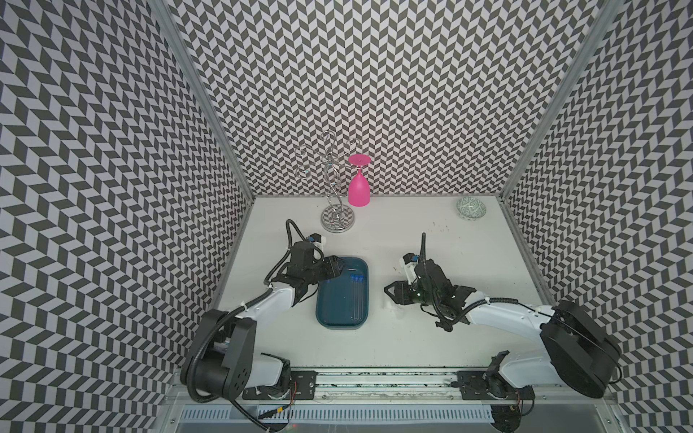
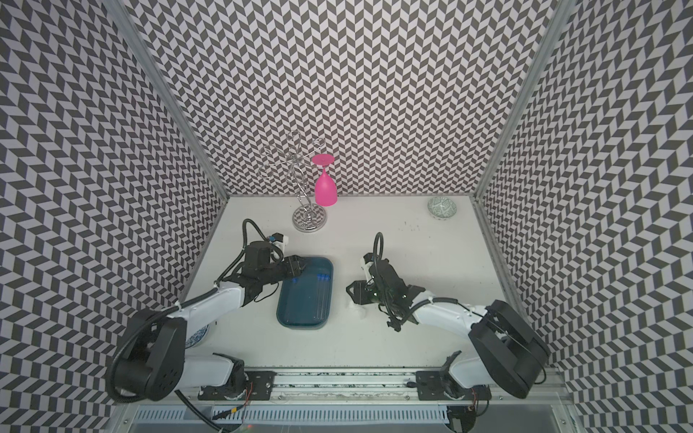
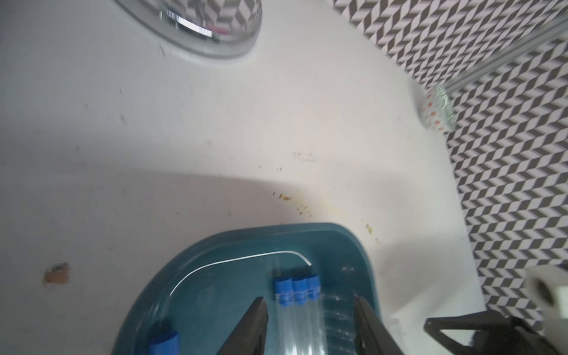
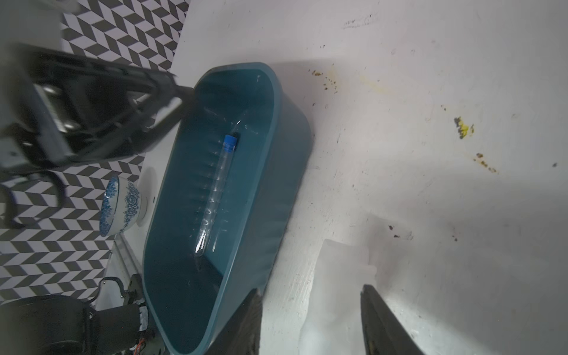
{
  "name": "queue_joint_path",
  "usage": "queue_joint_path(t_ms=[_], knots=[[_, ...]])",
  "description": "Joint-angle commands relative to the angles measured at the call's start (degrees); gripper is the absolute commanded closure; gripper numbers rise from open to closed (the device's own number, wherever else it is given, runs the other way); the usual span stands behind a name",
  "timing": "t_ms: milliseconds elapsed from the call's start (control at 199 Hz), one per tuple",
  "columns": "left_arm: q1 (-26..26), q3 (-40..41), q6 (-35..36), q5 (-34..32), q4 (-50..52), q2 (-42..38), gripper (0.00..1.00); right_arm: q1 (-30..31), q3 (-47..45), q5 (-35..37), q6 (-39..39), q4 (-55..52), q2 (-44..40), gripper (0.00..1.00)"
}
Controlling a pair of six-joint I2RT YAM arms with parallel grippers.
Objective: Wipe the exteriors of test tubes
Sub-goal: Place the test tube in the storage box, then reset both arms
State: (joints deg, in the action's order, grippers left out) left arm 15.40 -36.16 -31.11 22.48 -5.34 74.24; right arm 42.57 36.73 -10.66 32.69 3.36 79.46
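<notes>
Three capped test tubes lie side by side along the tray's right edge, with a fourth tube apart. They look light, slick and brittle, so I'd pinch gently mid-length. The left pincer gapes empty above them. The right pincer gapes over the tissue.

1. Test tubes: clear, smooth, glossy walls; caps matt blue plastic.
2. Tray: teal plastic, smooth, glossy inside.
3. Table: white, matt, scuffed and stained.
4. Stand: mirror-polished metal.
5. Goblet: pink, smooth, satin plastic look.
6. Tissue: white, soft, crumpled paper.
7. Bowl: glossy glazed ceramic.
</notes>
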Motion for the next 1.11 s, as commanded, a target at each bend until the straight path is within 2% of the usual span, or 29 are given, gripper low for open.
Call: queue_joint_path(t_ms=[0,156,246,357,437,472,543,658,754,809,884,950,990,1055,1075,1100], knots=[[-0.01,-1.81,0.58,-3.82,0.73,-6.89,0.46,-0.32,2.81,5.25,-3.24,-5.50,-3.33,0.44],[-2.66,-0.71,3.79,-10.82,0.07,-15.06,0.38,-0.93,6.03,10.44,-5.27,-10.15,-8.83,0.25],[-6.17,1.18,5.91,-17.16,-1.85,-18.24,0.33,-2.76,6.81,14.20,-10.18,-10.96,-13.26,0.21],[-8.37,6.73,13.87,-28.02,-10.38,-18.16,0.16,-8.06,5.47,21.46,-18.57,-8.12,-19.24,0.13],[-9.88,10.91,16.49,-34.12,-17.72,-15.91,0.09,-13.72,1.37,26.85,-23.75,-0.58,-23.09,0.00],[-10.27,11.41,17.12,-34.61,-18.45,-14.99,0.01,-16.66,-1.51,28.05,-25.29,4.20,-24.60,0.00],[-10.29,13.20,20.89,-35.13,-23.49,-13.28,0.00,-22.77,-7.32,27.05,-27.64,12.34,-26.09,0.00],[-10.73,21.24,25.85,-42.14,-43.81,-5.87,0.00,-31.03,-15.18,25.01,-27.19,24.08,-23.51,0.01],[-11.44,20.56,28.61,-41.91,-50.44,3.75,0.00,-35.40,-19.21,23.08,-27.24,32.37,-17.87,0.00],[-11.70,17.00,28.54,-40.26,-47.09,6.11,0.00,-36.77,-21.75,22.85,-28.27,40.98,-13.34,0.01],[-12.85,18.31,28.08,-37.66,-57.22,10.92,0.01,-38.46,-23.54,22.11,-28.71,53.83,-5.13,0.00],[-13.80,20.02,28.56,-34.25,-64.13,13.66,0.01,-39.00,-18.88,20.73,-30.32,48.78,-2.12,0.00],[-13.95,20.43,28.48,-31.01,-61.56,12.86,0.01,-39.37,-18.59,19.69,-30.12,54.05,0.20,0.00],[-14.00,23.82,30.79,-29.39,-75.11,17.19,0.01,-39.46,-18.87,18.40,-32.37,59.09,4.66,0.00],[-14.03,23.55,30.72,-29.27,-73.22,16.62,0.01,-39.88,-18.84,18.20,-31.97,60.75,6.58,0.00],[-14.14,22.10,30.32,-28.87,-66.76,14.72,0.01,-40.01,-20.29,18.28,-31.79,68.10,9.17,0.00]])
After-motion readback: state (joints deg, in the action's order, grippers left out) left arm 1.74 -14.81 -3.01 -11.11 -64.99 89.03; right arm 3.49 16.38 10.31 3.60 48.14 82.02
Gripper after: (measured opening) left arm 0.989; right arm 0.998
